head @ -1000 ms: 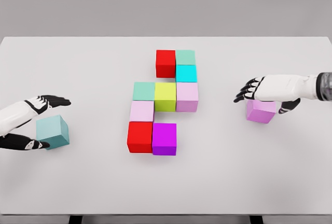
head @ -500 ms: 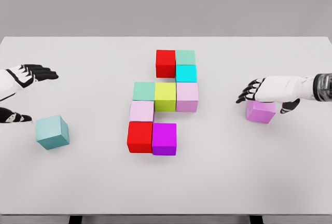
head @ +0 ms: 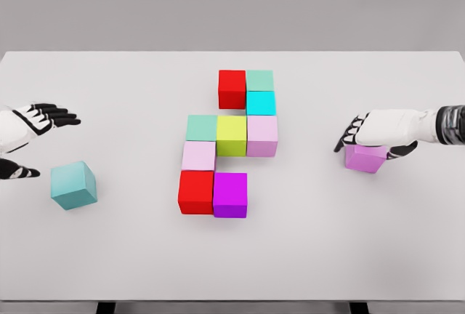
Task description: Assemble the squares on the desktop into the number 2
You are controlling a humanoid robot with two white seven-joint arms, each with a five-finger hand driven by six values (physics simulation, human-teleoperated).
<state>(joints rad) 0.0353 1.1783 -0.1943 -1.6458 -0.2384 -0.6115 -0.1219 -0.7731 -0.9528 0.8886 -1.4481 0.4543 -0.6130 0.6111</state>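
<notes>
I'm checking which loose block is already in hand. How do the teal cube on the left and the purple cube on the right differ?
The teal cube sits free, turned askew; the left hand is open beside it. The purple cube lies under the right hand, which closes over it. Both stand apart from the assembled blocks.

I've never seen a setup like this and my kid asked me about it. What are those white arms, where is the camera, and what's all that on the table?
This is a simulator's render, seen from a camera on a humanoid robot's head, looking down at a white table. The white arms are the robot's own. Its left hand hangs open, holding nothing, beside a loose teal cube. Its right hand rests over a pink-purple cube; whether it grips it is unclear. In the middle, nine coloured cubes sit packed together, forming an unfinished figure 2.
</notes>
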